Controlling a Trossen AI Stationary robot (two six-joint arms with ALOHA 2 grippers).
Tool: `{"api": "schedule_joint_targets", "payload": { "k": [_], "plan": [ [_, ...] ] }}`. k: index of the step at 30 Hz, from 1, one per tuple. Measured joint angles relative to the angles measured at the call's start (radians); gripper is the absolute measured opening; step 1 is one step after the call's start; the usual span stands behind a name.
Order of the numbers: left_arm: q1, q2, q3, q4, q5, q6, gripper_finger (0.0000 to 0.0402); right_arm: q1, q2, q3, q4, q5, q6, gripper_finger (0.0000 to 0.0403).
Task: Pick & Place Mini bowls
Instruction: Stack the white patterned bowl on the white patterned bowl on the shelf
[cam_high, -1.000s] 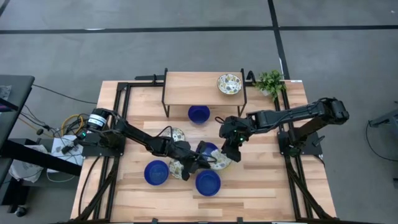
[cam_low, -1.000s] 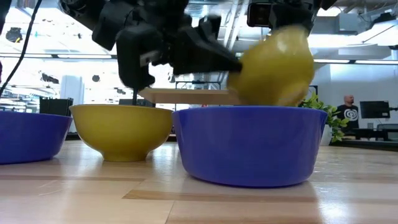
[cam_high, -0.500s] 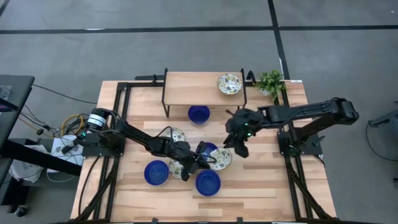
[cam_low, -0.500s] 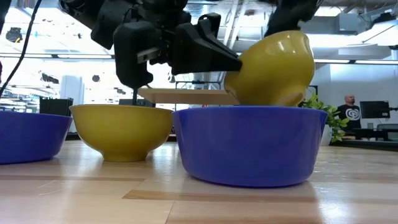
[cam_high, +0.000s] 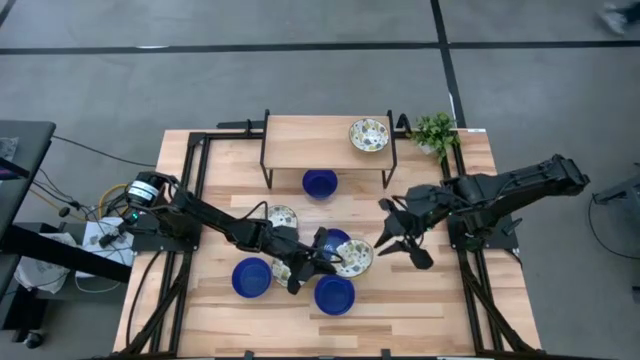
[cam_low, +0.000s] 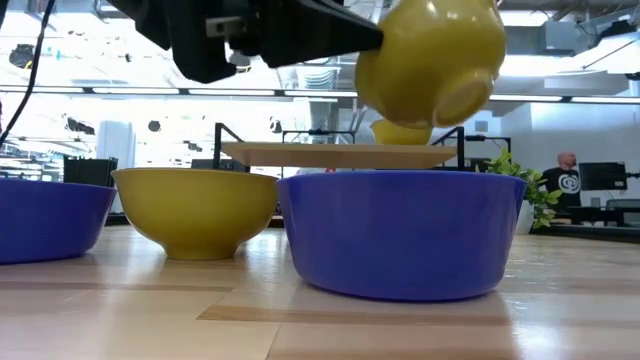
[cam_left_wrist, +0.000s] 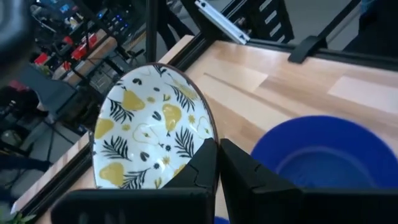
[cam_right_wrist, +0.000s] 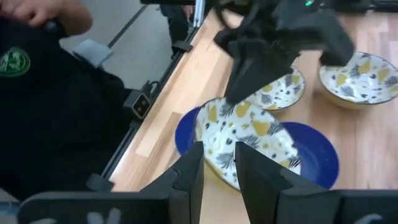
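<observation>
My left gripper (cam_high: 322, 260) is shut on a cream bowl with a leaf and pear pattern (cam_high: 356, 256), held over the table's middle. In the low view this bowl (cam_low: 430, 60) shows its yellow outside, above the near blue bowl (cam_low: 400, 235). My right gripper (cam_high: 405, 243) is open and stands apart, right of the bowl. Another patterned bowl (cam_high: 369, 135) sits on the wooden shelf, and a blue one (cam_high: 320, 183) lies under it. More blue bowls (cam_high: 251, 277) (cam_high: 334, 294) and patterned ones (cam_high: 283, 217) rest on the table. My left gripper (cam_left_wrist: 219, 146) pinches the patterned bowl's rim (cam_left_wrist: 205, 127), one finger on the inner face and one finger (cam_left_wrist: 239, 171) behind the outer wall. The fingers come level from the table's left. The bowl is lifted clear and tipped on edge, its inside facing up and sideways.
A small green plant (cam_high: 435, 132) stands at the far right corner. The shelf's black frame (cam_high: 265, 150) rises over the far middle. A blue bowl (cam_high: 335, 238) lies partly under the held one. A person in a dark shirt (cam_right_wrist: 56, 93) shows beyond the table edge in the right wrist view.
My right gripper has risen and shifted a little toward the table's right edge. My left gripper has kept hold of the bowl and raised it, so it now hangs clear above the near blue bowl and has tipped further.
</observation>
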Motion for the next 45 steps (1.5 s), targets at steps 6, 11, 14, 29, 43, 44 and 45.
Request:
{"api": "schedule_joint_targets", "payload": {
  "k": [6,11,14,29,43,44,45],
  "plan": [
    [-0.017,-0.008,0.000,-0.002,0.000,-0.002,0.0010,0.069,0.018,-0.001,-0.005,0.070,-0.001,0.0082],
    [-0.017,-0.008,0.000,-0.003,0.000,-0.003,0.0011,0.101,0.022,-0.001,0.002,0.091,-0.001,0.0082],
    [-0.017,-0.008,0.000,-0.006,0.000,0.000,0.0010,0.112,0.024,-0.001,0.002,0.097,-0.002,0.0082],
    [-0.018,-0.008,0.000,-0.016,0.096,-0.004,0.0010,0.153,0.089,0.000,0.069,0.098,-0.130,0.0081],
    [-0.017,-0.007,0.000,-0.016,0.132,-0.004,0.0011,0.160,0.264,0.000,0.132,0.089,-0.147,0.0081],
    [-0.017,-0.007,0.000,-0.017,0.132,-0.004,0.0011,0.160,0.269,0.000,0.134,0.088,-0.147,0.0081],
    [-0.017,-0.007,0.000,-0.018,0.132,-0.004,0.0010,0.160,0.272,0.000,0.136,0.086,-0.147,0.0081]
  ]
}}
